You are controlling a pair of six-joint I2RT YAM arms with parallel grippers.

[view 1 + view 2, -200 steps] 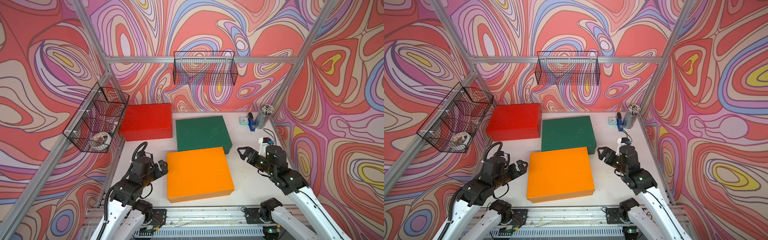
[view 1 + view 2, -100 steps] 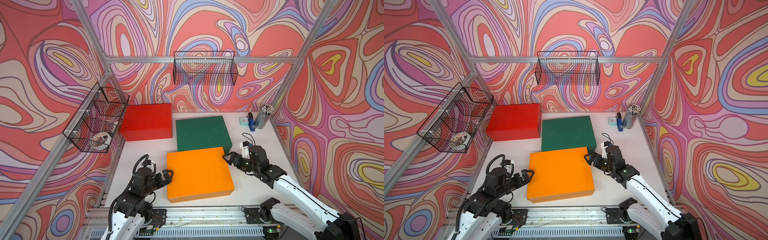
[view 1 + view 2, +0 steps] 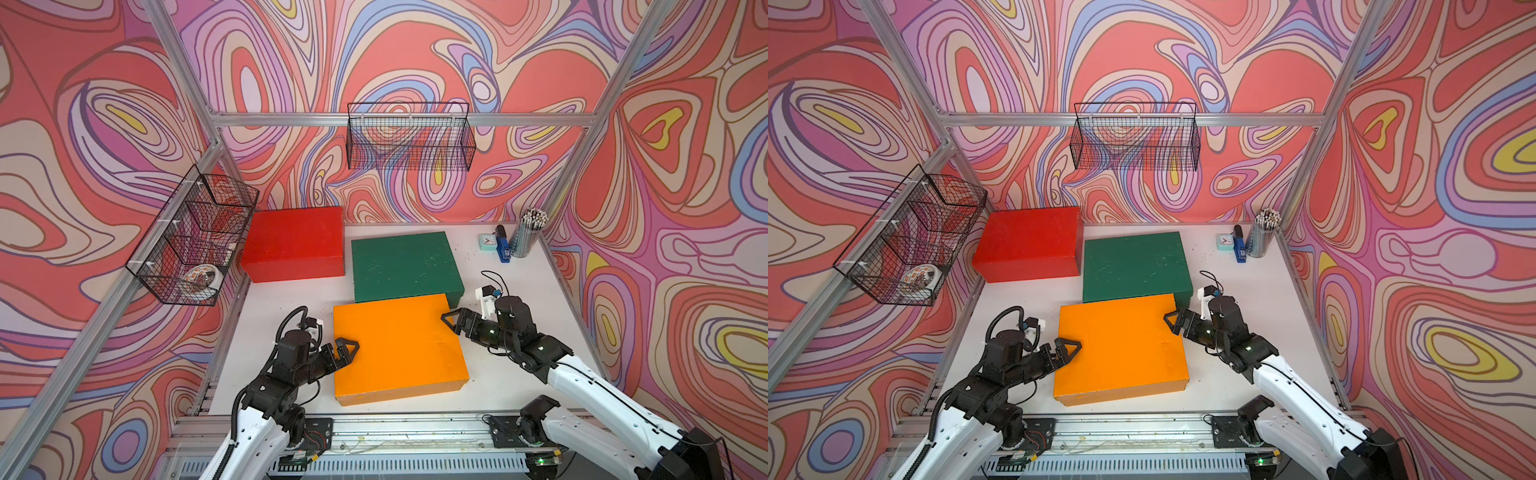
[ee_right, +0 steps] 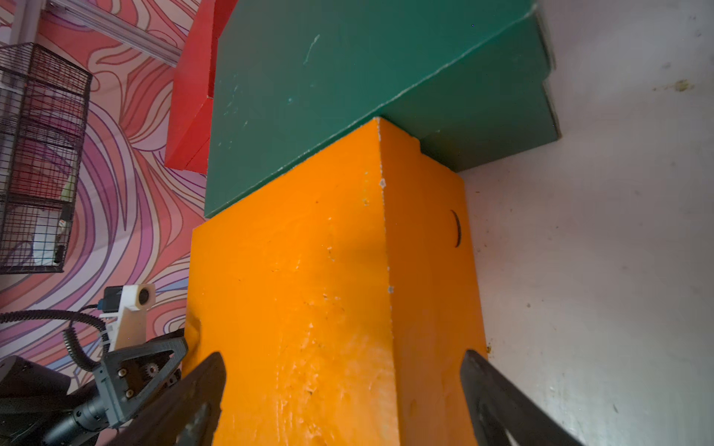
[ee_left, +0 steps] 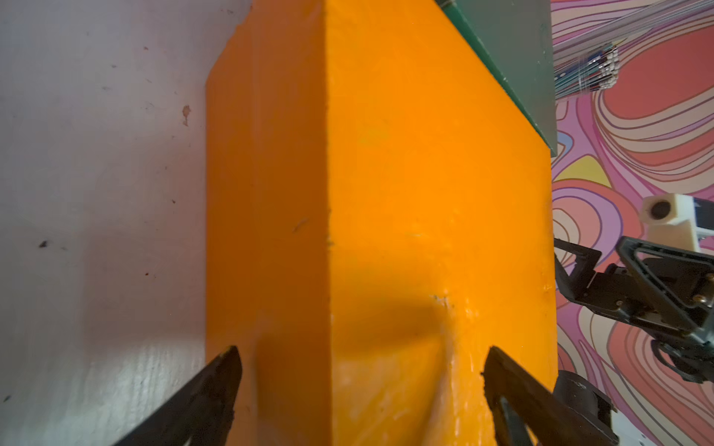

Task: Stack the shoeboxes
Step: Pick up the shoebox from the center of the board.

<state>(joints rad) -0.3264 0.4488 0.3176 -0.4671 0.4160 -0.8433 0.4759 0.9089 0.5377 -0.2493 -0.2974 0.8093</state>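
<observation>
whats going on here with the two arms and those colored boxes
Both arms are at the orange shoebox, one on each side. The left gripper sits at its left edge and the right gripper at its far right corner. Each has its jaws open wide around the top edge, not clamped yet. Nothing is stacked: the orange box, the green shoebox right behind it and the red shoebox at the back left all sit on the table.

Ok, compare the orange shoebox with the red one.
The orange shoebox lies at the front; the red shoebox sits by the back wall. The left end effector and right end effector, both open, flank orange; none is near red. Both lie flat, lids on.
</observation>
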